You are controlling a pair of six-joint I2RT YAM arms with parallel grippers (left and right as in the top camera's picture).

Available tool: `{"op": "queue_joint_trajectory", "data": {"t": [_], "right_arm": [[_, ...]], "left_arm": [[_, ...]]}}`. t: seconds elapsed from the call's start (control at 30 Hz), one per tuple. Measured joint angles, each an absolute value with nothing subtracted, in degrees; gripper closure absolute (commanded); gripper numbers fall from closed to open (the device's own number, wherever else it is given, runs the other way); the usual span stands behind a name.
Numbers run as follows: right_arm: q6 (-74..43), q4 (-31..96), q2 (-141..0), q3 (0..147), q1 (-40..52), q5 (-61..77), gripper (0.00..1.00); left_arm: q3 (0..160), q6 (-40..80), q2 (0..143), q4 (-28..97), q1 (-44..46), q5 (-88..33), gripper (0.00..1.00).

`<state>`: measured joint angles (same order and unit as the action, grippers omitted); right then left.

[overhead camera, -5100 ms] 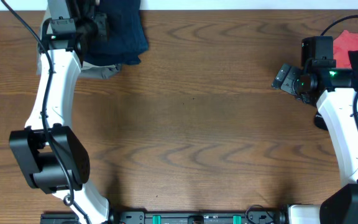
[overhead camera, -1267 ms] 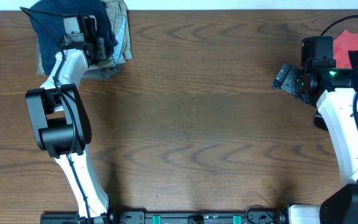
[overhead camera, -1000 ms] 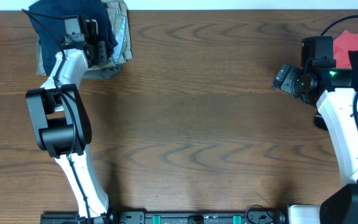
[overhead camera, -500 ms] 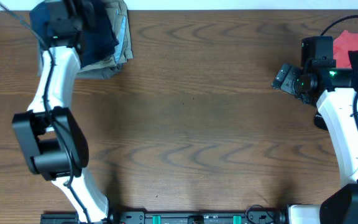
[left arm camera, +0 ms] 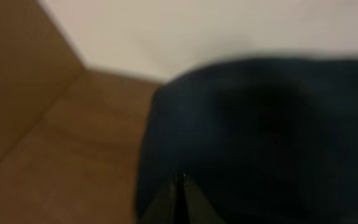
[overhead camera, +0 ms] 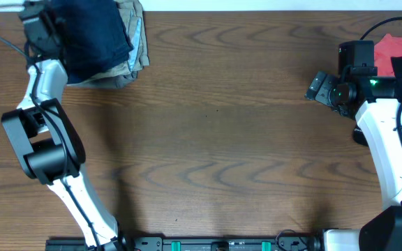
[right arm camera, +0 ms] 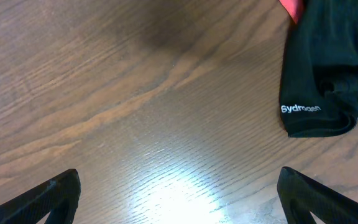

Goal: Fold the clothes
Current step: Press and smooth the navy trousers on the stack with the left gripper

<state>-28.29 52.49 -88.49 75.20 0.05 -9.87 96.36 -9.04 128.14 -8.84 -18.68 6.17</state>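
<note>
The dark navy shorts [overhead camera: 93, 31] are bunched at the table's far left corner, over a khaki garment [overhead camera: 137, 43]. My left gripper [overhead camera: 47, 28] is at their left edge. The left wrist view is blurred. In it the gripper [left arm camera: 182, 190] has its jaws pressed together, their tips sunk in the navy cloth [left arm camera: 260, 137], which fills the frame ahead and to the right. My right gripper [overhead camera: 319, 87] hovers over bare wood at the right. In its wrist view the gripper [right arm camera: 179, 190] stands wide open with nothing between its fingers.
The khaki garment has a pale blue edge [overhead camera: 139, 31]. A black garment [right arm camera: 328, 68] with white lettering and a red one [overhead camera: 400, 45] lie at the far right, just beyond my right gripper. The table's back edge [left arm camera: 123, 73] meets a white wall.
My left wrist has come down and swung left from above the pile to its left edge, jaws still shut. The navy cloth is still bunched at the far left corner. The right arm has not moved.
</note>
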Motion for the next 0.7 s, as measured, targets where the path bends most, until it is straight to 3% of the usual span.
{"op": "queue_joint_trajectory", "data": {"t": [0.43,0.7], "right_arm": [[-28.29,52.49,-88.49,75.20,0.05,-9.87,0.01],[-28.27,52.49,-88.49,75.20,0.05,-9.87,0.01]], "left_arm": [[96.36,-9.02,131.52,-5.74,-20.75,7.49,0.92],[96.03,-8.82,125.29,-5.43,-17.82,7.73,0.92]]}}
